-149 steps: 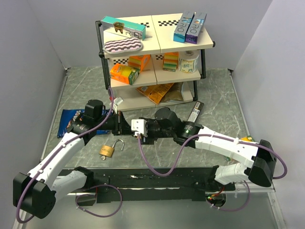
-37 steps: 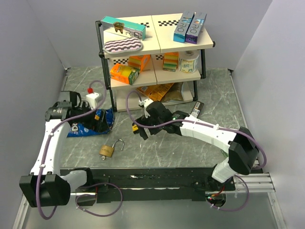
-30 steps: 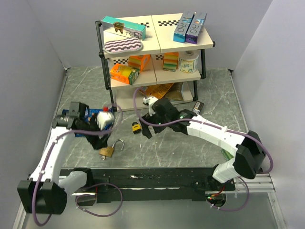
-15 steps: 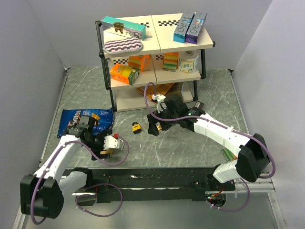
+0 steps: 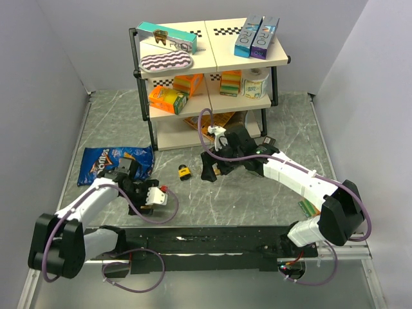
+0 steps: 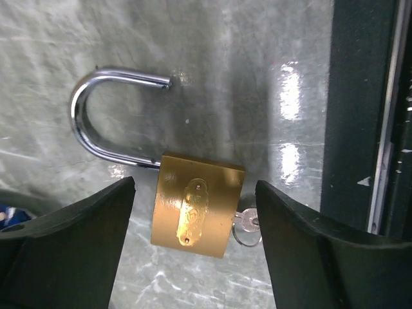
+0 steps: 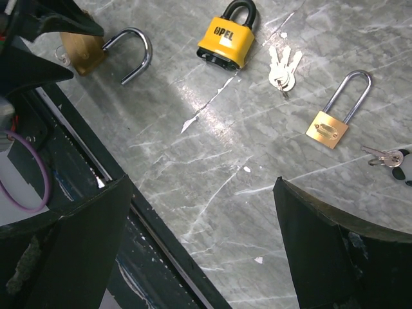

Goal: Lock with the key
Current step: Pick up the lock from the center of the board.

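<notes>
Brass padlock [image 6: 196,212] lies flat on the counter [image 6: 257,64], in the lower middle of the left wrist view. Its shackle [image 6: 96,122] is swung open toward the upper left, and a key [image 6: 248,222] sits in its right end. Left end effector [image 6: 195,187] hangs over it, jaws apart, neither finger touching. Right end effector [image 7: 199,183], also spread wide, holds nothing. Closing as aligned would likely meet the body's left end and the key. Turning the wrist to pinch the body's plain edges looks wiser, leaving shackle and key free for the other arm.
</notes>
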Motion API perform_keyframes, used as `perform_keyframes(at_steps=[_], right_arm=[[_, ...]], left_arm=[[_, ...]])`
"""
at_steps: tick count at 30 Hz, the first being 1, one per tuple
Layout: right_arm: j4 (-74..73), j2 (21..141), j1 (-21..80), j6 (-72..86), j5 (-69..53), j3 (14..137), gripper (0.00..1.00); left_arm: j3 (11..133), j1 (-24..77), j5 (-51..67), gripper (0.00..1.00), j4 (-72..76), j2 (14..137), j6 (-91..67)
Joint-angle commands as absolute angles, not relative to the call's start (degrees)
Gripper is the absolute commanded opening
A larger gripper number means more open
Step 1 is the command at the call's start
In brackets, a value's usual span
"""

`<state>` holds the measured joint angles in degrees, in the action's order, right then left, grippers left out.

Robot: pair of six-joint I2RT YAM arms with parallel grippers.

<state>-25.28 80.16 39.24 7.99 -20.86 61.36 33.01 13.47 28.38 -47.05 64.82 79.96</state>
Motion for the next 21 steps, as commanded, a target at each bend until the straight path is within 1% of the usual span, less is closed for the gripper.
perform_keyframes(at_steps=[1, 5, 8, 9, 11, 12, 14, 15, 17, 18, 19, 20, 21], right_arm=[[-23.5, 77.7, 38.7, 7.9, -21.8, 60.4, 0.99], [-23.6, 77.9, 38.3, 7.8, -21.9, 60.3, 0.99], [-23.5, 78.0, 38.2, 8.0, -22.1, 60.5, 0.99], [-23.6, 78.1, 38.2, 8.0, -22.0, 60.5, 0.99], [-23.4, 78.2, 38.2, 8.1, -21.7, 60.5, 0.99], [-23.5, 78.2, 38.1, 8.3, -21.7, 60.6, 0.99], [-23.7, 78.2, 38.1, 8.1, -21.7, 60.8, 0.99], [-23.7, 78.0, 38.1, 8.0, -21.5, 60.8, 0.99], [-24.1, 77.9, 37.9, 8.0, -21.4, 60.9, 0.99], [-24.1, 77.3, 37.7, 8.8, -20.9, 60.7, 0.99], [-23.8, 76.6, 37.4, 9.2, -20.7, 59.9, 0.99], [-23.0, 75.9, 37.1, 9.6, -20.9, 59.2, 0.99], [-22.6, 74.0, 36.9, 9.6, -21.1, 58.6, 0.99]], left_arm=[[32.7, 13.7, 27.6, 0.78, -44.5, 67.8, 80.2], [32.4, 13.8, 27.2, 0.75, -42.9, 68.6, 79.5], [32.7, 14.0, 27.6, 0.67, -42.0, 70.0, 78.5], [32.9, 14.0, 27.8, 0.63, -41.8, 70.4, 78.1], [32.9, 14.1, 28.0, 0.59, -41.2, 71.2, 77.1], [32.8, 14.1, 28.2, 0.54, -40.9, 71.4, 76.7], [32.8, 14.2, 28.4, 0.47, -40.5, 71.5, 75.5], [33.0, 14.2, 28.7, 0.38, -40.7, 71.3, 75.3], [33.4, 14.2, 29.4, 0.24, -42.4, 70.5, 74.5], [34.2, 14.2, 30.0, 0.12, -43.0, 70.1, 74.0], [34.6, 14.2, 31.3, 0.06, -43.2, 69.4, 71.3], [35.2, 14.2, 31.9, 0.02, -43.1, 68.0, 69.6], [36.1, 14.3, 32.4, 0.01, -43.3, 67.1, 68.2]])
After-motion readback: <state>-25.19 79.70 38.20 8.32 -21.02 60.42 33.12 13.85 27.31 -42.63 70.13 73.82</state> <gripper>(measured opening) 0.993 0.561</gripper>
